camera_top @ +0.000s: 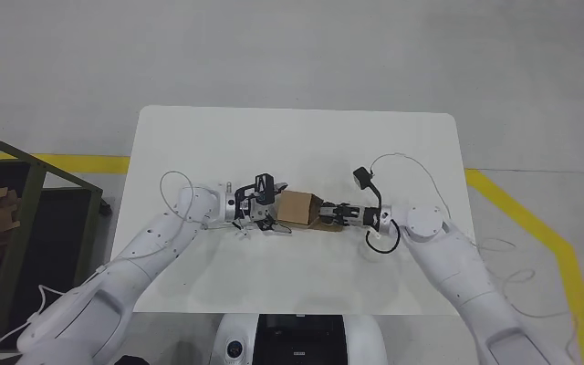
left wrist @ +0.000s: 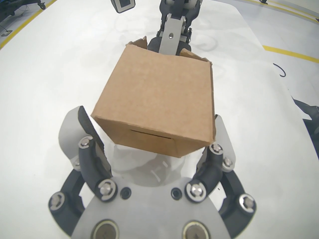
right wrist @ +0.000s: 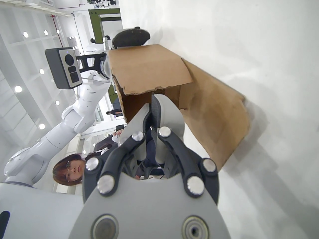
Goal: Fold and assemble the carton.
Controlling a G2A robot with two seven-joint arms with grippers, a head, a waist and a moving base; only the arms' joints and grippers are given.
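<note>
While one cardboard carton (camera_top: 297, 207) lies on its side near the middle of the white table (camera_top: 365, 146), two grippers meet it from opposite ends. The left gripper (left wrist: 149, 123) is spread wide, one finger just beside each corner of the closed end; contact is unclear. The right gripper (right wrist: 153, 100) has its fingers pressed together, tips at the open mouth under a ragged flap (right wrist: 149, 75).

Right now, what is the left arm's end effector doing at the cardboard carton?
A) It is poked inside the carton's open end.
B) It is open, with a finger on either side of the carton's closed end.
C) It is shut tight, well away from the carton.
B: in the left wrist view the left end effector is spread wide, with one finger at each side of the closed end of the carton.
</note>
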